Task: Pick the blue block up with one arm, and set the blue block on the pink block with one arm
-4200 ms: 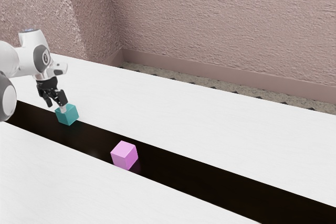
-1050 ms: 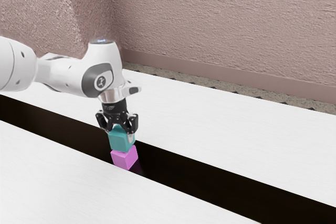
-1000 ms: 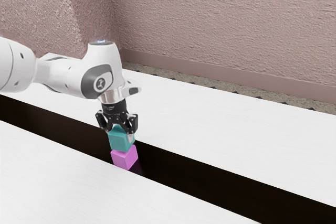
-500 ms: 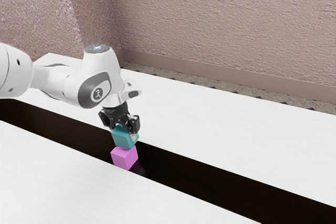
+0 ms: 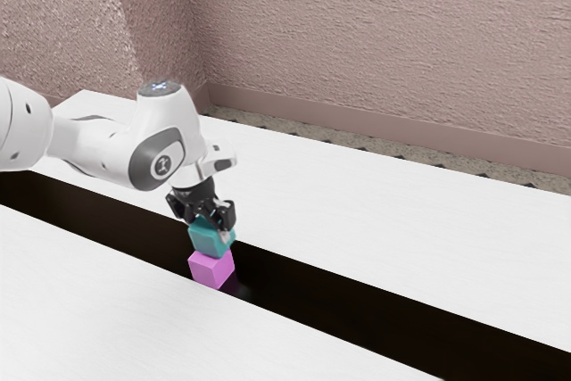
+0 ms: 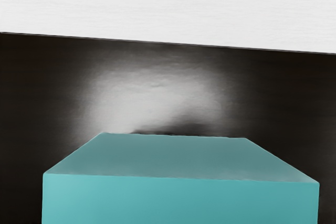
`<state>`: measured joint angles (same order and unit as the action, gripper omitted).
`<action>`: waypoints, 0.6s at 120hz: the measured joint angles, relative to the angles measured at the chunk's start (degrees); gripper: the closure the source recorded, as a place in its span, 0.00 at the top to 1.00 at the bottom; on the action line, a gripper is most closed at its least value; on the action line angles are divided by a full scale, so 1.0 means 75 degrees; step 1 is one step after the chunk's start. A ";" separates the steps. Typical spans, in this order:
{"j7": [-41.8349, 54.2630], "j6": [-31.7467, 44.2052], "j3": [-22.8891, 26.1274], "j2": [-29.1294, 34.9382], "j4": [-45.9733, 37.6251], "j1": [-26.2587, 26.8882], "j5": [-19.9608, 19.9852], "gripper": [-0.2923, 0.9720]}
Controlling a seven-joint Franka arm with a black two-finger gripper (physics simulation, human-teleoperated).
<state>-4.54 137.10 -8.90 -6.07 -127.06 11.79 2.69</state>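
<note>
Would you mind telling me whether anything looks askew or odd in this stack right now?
Yes: the blue block, gripped by the tilted hand, sits askew on the pink block, its edges not lined up with the one beneath.

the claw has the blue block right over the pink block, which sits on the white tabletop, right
Not quite: the pink block sits on the dark strip between the white surfaces, as the exterior view shows. The claw does have the blue block right over it.
</note>
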 joint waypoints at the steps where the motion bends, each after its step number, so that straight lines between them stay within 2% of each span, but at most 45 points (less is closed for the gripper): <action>1: 0.0004 -0.0004 -0.0001 0.0001 -0.0001 -0.0001 0.0002 0.50; 72: 0.0214 -0.0404 -0.0020 0.0199 -0.0209 -0.0052 0.0018 0.50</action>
<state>-2.93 134.07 -9.05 -4.58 -128.62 11.40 2.83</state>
